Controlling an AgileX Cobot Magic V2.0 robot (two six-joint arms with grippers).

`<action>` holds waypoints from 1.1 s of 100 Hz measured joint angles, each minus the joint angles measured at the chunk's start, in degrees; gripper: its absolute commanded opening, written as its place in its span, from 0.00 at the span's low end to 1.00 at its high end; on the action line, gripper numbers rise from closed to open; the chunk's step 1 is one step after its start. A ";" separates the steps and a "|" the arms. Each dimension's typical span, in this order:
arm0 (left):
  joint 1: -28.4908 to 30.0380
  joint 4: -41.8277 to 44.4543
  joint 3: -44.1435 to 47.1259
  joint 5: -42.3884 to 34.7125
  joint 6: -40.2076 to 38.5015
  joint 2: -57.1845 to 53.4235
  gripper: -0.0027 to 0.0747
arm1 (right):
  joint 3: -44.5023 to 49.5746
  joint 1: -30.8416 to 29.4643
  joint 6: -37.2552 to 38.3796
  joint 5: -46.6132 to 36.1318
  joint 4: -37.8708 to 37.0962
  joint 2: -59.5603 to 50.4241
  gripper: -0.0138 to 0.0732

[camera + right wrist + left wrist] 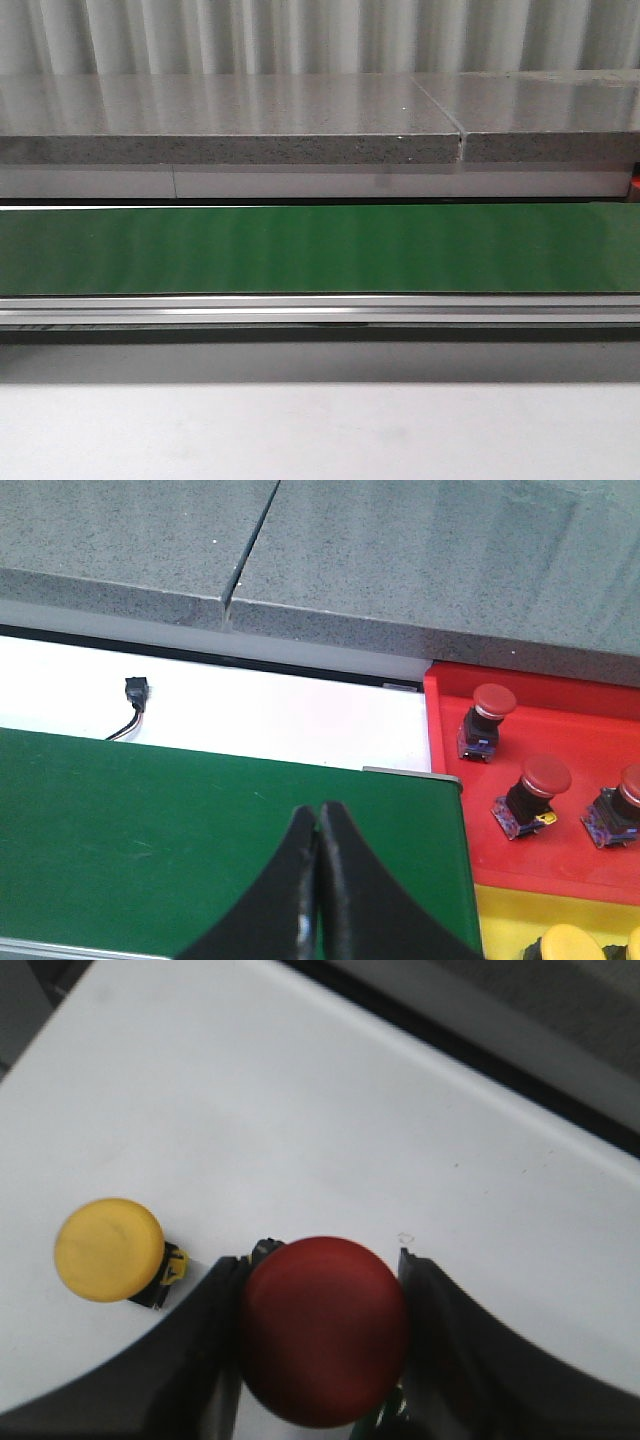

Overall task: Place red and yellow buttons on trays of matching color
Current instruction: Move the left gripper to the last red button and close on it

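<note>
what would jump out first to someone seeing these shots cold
Probably the big domed red button, clamped between the left hand's dark fingers over a white surface, with a yellow round-capped button lying beside it. Next, the bright red plastic tray holding red buttons past the end of the green conveyor belt.

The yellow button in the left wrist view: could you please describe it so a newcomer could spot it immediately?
Find the white table surface, then the left pincer shut on the red button. The yellow button lies free beside it. It alone is yellow and ungripped.
</note>
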 measured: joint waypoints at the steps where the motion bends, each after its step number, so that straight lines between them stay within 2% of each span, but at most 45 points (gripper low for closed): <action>1: 0.00 0.00 0.00 0.15 0.24 -0.30 0.01 | 0.00 0.00 0.00 0.00 0.00 0.00 0.08; 35: 0.00 -0.90 3.99 9.00 6.76 -11.03 0.01 | 0.00 0.00 0.00 0.00 0.00 0.00 0.08; 53: -1.01 -2.28 9.31 9.41 9.58 -14.89 0.01 | 0.00 0.00 0.00 0.00 0.00 0.00 0.08; 74: -5.55 -2.60 12.80 8.94 10.70 -16.29 0.01 | 0.00 0.00 0.00 0.00 0.00 0.00 0.08; 91: -8.57 -2.72 13.94 7.80 11.59 -15.77 0.01 | 0.00 0.00 0.00 0.00 0.00 0.00 0.08; 110: -8.94 -2.91 14.07 6.17 11.98 -13.48 0.01 | 0.00 0.00 0.00 0.00 0.00 0.00 0.08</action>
